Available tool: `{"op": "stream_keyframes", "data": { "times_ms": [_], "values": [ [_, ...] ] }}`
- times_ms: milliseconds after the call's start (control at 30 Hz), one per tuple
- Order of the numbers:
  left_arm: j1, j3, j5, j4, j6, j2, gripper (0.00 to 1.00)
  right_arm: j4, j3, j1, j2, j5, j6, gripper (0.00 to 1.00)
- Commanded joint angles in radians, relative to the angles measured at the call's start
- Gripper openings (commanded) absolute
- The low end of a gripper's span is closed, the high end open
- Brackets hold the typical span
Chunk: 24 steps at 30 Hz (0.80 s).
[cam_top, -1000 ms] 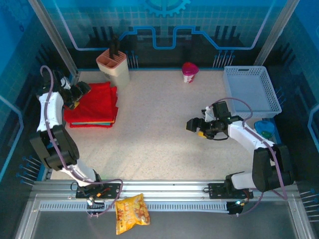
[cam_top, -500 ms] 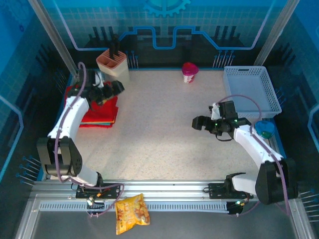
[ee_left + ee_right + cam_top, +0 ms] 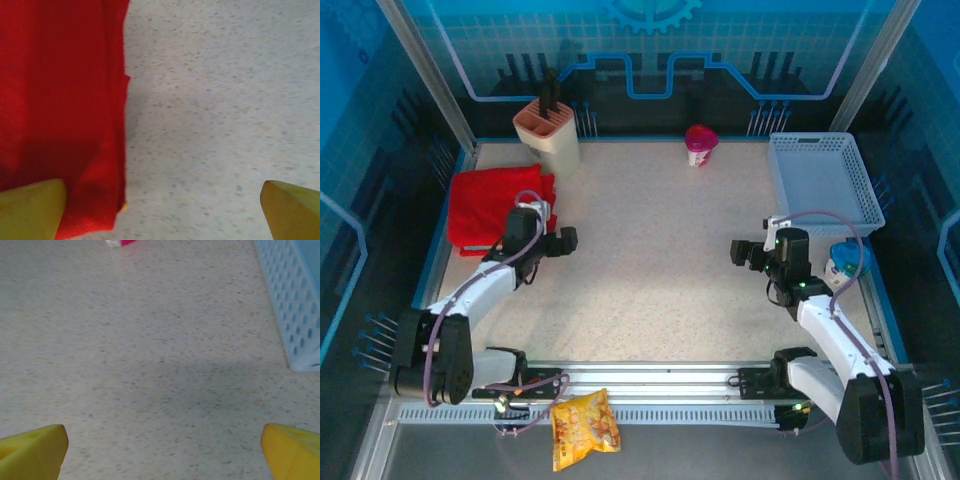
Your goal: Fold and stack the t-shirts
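Note:
The red t-shirt (image 3: 498, 205) lies folded flat at the table's back left; its right edge (image 3: 60, 110) runs down the left wrist view. A thin sliver of the yellow t-shirt (image 3: 123, 205) peeks out from under its near corner. My left gripper (image 3: 565, 240) hovers low just right of the stack's near corner, open, with bare table between its yellow fingertips (image 3: 32, 210). My right gripper (image 3: 738, 252) hangs over the right middle of the table, open, with nothing between its yellow fingertips (image 3: 32, 452).
A beige utensil holder (image 3: 547, 130) stands behind the red shirt and a pink cup (image 3: 700, 145) at the back middle. A pale blue lattice basket (image 3: 820, 185) sits at the right, with a teal object (image 3: 847, 260) near it. A snack bag (image 3: 585, 428) lies on the front rail.
My left arm has swung off the red stack, forward and to the right, down beside its near corner. The right arm has drawn back to the right. Both grippers opened a little wider.

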Motion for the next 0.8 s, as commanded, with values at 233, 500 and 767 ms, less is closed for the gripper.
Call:
{"op": "stream_keyframes", "data": {
  "times_ms": [233,500,767],
  "values": [
    [0.003,-0.116,-0.101,0.652,0.132,0.222,0.99,0.624,-0.099,-0.052,0.27,0.106,-0.161,1.0],
    [0.058,-0.216,-0.028,0.875,0.093,0.276,0.99,0.833,-0.06,-0.088,0.477,-0.032,-0.153,1.0],
    [0.07,-0.213,-0.061,0.864,0.063,0.273,0.99,0.9,-0.05,-0.042,0.569,-0.026,-0.209,1.0]
  ]
}}
